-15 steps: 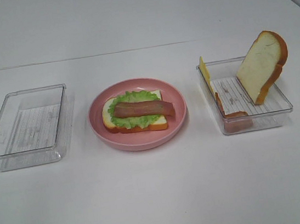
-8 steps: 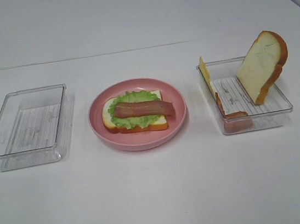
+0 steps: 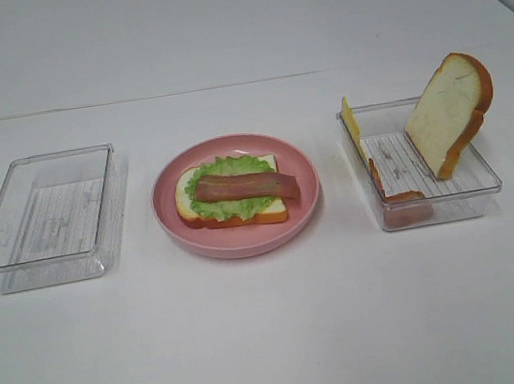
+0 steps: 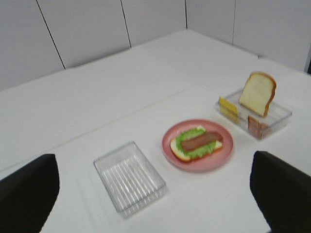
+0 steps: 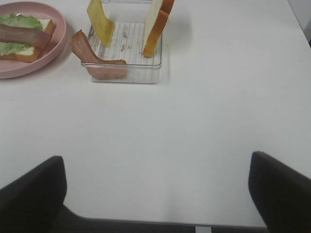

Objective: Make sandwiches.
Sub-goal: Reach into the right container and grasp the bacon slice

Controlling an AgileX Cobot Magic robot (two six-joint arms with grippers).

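An open-faced sandwich lies on the pink plate: a white bread slice, green lettuce and one bacon strip on top. The clear right tray holds a bread slice leaning upright, a yellow cheese slice against its left wall and a bacon strip at its front corner. Neither arm shows in the high view. My left gripper is open, high and far back from the plate. My right gripper is open over bare table, short of the tray. Both are empty.
An empty clear tray stands left of the plate; in the left wrist view this tray lies nearest. The white table's front edge runs just under my right gripper. A seam crosses the table behind the things.
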